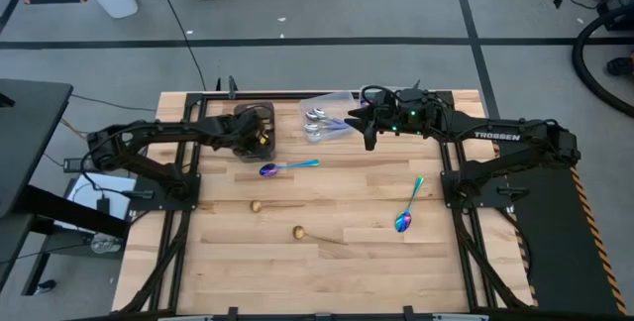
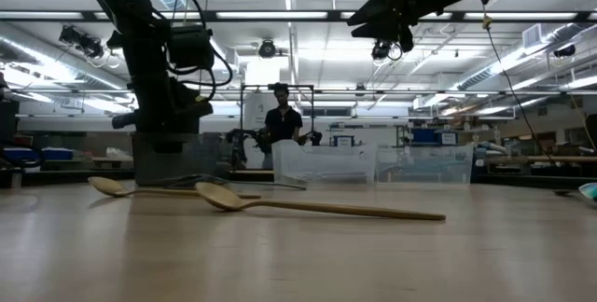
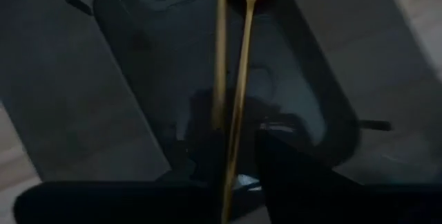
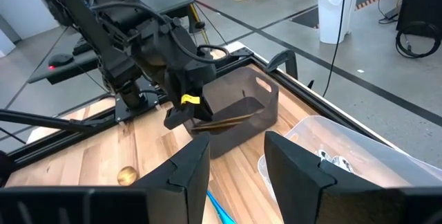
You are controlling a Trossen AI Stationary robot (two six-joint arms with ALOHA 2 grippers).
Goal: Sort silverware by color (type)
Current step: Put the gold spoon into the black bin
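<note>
My left gripper (image 1: 260, 139) hangs over the dark tray (image 1: 241, 113) at the table's far left and is part open around a gold spoon (image 4: 228, 122). My right gripper (image 1: 363, 125) is open, empty and raised, beside the clear container (image 1: 333, 101) that holds silver spoons (image 1: 315, 121). Two rainbow spoons lie flat on the wood, one (image 1: 287, 167) near the tray and one (image 1: 408, 207) toward the right. Two gold spoons (image 1: 256, 205) (image 1: 299, 232) lie nearer the front edge; the low view shows them (image 2: 110, 186) (image 2: 224, 197). My left gripper has the gold spoon's handle (image 3: 233, 162) loose between its two fingers, which lie across the handle. The spoon lies inside the tray (image 4: 266, 89). A second gold strip (image 3: 219, 58) runs beside it; a second spoon or a reflection, I cannot tell.
The dark tray and the clear container (image 4: 359, 148) stand side by side along the far edge. Bare wood fills the table's middle and near part. Both arm bases flank the table. A person (image 2: 283, 123) stands in the room beyond.
</note>
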